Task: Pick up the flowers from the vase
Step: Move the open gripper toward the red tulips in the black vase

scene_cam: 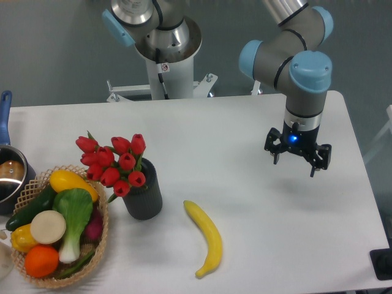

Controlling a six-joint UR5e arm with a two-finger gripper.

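Note:
The flowers (pixel 114 162), a bunch of red tulip buds with green leaves, stand in the black ribbed vase (pixel 144 197) at the left of the white table. They lean to the left over the vase's mouth. My gripper (pixel 297 163) hangs over the right part of the table, far to the right of the vase and well apart from it. Its fingers point down and stand apart, with nothing between them.
A wicker basket (pixel 37 184) of vegetables and fruit sits at the front left, close to the vase. A blue-handled metal pot (pixel 8 177) is at the left edge. A yellow banana (pixel 206 237) lies just right of the vase. The robot base (pixel 165 55) stands at the back.

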